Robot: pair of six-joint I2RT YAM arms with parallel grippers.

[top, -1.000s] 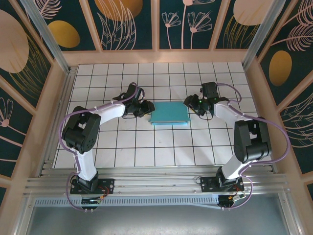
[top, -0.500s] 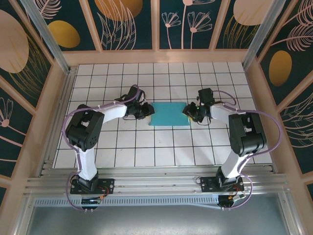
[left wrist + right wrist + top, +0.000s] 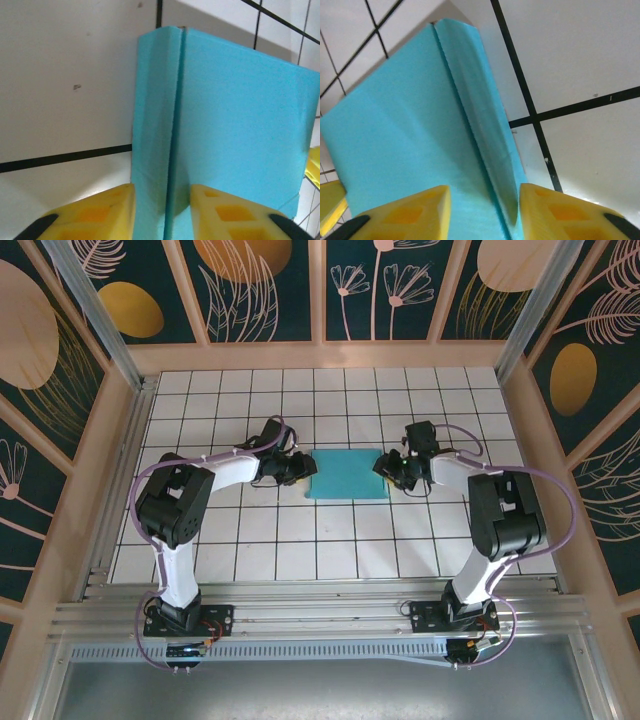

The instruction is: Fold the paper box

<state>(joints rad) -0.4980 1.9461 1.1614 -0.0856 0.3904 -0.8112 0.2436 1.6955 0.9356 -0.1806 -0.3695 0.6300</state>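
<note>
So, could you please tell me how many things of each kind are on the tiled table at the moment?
Paper box, turquoise: 1
Grippers, the left gripper and the right gripper, one at each end of the box: 2
Total: 3

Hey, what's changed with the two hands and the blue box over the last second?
Both hands closed in on the box. The right hand came down and slightly nearer, onto its right edge. The left hand edged only slightly right, at its left edge. Each now has open fingers astride a side fold. The box looks flatter, its near corners splayed. It stayed on the same tiles, blue side up.
</note>
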